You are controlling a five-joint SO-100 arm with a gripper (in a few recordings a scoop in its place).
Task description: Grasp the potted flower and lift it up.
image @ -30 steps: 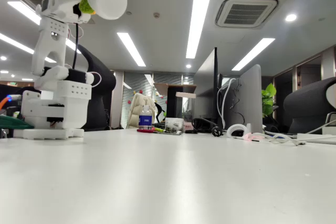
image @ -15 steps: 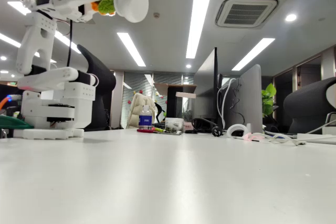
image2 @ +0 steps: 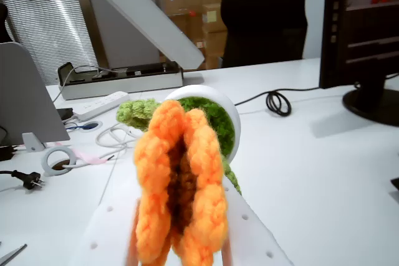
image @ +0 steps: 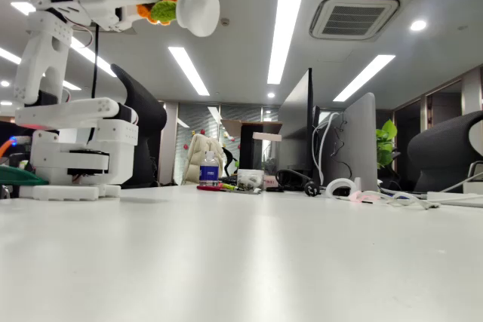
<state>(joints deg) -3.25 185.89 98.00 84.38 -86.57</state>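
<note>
The potted flower (image: 181, 7) hangs high above the table at the upper left of the fixed view, tipped on its side with its round white pot pointing right. My gripper (image: 147, 4) is shut on its orange flower head. In the wrist view the orange flower (image2: 179, 188) is squeezed folded between my white fingers (image2: 252, 241), with the green yarn and white pot (image2: 215, 113) beyond it. The white arm reaches out level from its base (image: 75, 156) at the left.
The white table (image: 241, 254) stretches wide in front. At its far edge lie a water bottle (image: 209, 169), monitors (image: 351, 145), cables and small clutter. The wrist view shows a power strip (image2: 103, 98), a coiled cable (image2: 278, 101), a monitor (image2: 365, 29) and a black chair (image2: 265, 14).
The arm has moved a little to the right, carrying the potted flower with it.
</note>
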